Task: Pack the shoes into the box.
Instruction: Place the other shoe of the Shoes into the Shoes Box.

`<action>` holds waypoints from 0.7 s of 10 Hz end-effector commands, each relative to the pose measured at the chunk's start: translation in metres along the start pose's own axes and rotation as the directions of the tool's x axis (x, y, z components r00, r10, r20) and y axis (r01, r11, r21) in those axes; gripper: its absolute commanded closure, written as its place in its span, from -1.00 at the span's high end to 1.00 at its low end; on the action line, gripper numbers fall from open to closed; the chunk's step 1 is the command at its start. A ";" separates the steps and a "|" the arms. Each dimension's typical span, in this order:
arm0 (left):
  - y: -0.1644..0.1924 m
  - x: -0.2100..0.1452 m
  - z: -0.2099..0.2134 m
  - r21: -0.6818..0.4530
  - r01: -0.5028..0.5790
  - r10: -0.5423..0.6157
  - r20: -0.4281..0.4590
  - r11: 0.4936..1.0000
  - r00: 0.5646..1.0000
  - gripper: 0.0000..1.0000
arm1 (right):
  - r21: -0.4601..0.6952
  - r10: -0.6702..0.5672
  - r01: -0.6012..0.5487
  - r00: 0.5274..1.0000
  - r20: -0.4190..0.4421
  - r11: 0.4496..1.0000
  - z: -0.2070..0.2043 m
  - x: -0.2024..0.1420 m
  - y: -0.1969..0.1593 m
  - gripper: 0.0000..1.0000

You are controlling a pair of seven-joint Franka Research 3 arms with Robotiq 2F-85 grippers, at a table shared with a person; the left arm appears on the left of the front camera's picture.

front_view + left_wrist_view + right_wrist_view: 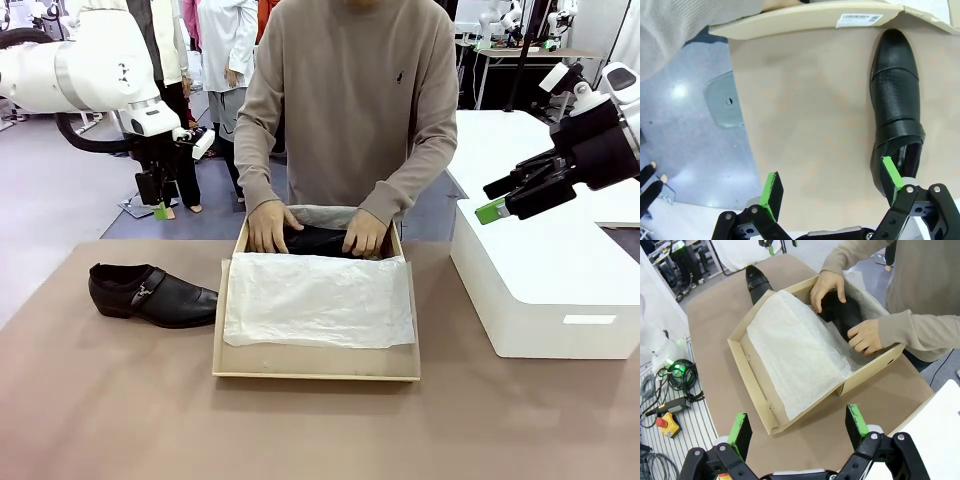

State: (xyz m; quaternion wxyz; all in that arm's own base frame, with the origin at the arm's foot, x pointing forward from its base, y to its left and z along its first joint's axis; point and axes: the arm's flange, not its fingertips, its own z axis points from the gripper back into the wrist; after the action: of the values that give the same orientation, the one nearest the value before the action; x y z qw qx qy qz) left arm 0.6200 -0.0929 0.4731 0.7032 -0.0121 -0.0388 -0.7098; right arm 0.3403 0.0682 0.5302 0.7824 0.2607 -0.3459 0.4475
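One black shoe (pixel 152 294) lies on its sole on the table, left of the box (pixel 315 365); its toe points at the box. In the left wrist view this shoe (pixel 895 100) lies just beyond my right-hand pad. A person holds the other shoe (pixel 318 240) with both hands inside the far part of the box (pixel 760 405); from the right wrist it shows as a shoe (pixel 840 312) set among white tissue paper (pixel 318 300). My left gripper (pixel 160 205) (pixel 832 185) hangs open above the table's far left edge. My right gripper (pixel 495 198) (pixel 800 427) is open and empty, up at the right.
A large white block (pixel 540 290) stands on the table right of the box, under my right gripper. The box lid lies flat toward me with the tissue draped over it. Cables and a yellow controller (pixel 667 422) lie off the table edge.
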 end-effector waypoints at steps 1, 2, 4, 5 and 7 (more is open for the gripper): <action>-0.018 -0.008 0.008 0.019 -0.007 0.008 -0.018 1.000 1.000 1.00 | 0.009 0.022 -0.023 0.999 0.032 1.000 -0.003 0.000 -0.003 1.00; -0.033 -0.018 0.014 0.022 -0.017 0.018 -0.020 1.000 1.000 1.00 | 0.009 0.022 -0.023 0.999 0.032 1.000 -0.003 0.000 -0.003 1.00; -0.059 -0.036 0.023 0.028 -0.026 0.027 -0.021 0.999 0.999 1.00 | 0.009 0.022 -0.023 0.999 0.032 1.000 -0.003 0.000 -0.003 1.00; -0.072 -0.045 0.026 0.021 -0.027 0.027 -0.017 0.999 0.999 1.00 | 0.009 0.022 -0.023 0.999 0.032 1.000 -0.003 0.000 -0.003 1.00; -0.097 -0.064 0.021 0.047 -0.017 0.019 -0.034 0.999 0.999 1.00 | 0.009 0.022 -0.023 0.999 0.032 1.000 -0.003 0.000 -0.003 1.00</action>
State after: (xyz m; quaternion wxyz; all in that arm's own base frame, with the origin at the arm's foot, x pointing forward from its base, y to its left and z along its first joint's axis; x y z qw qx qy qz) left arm 0.5398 -0.0344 0.4961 0.7206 0.0070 -0.0308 -0.6926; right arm 0.3405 0.0684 0.5301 0.7826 0.2602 -0.3456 0.4477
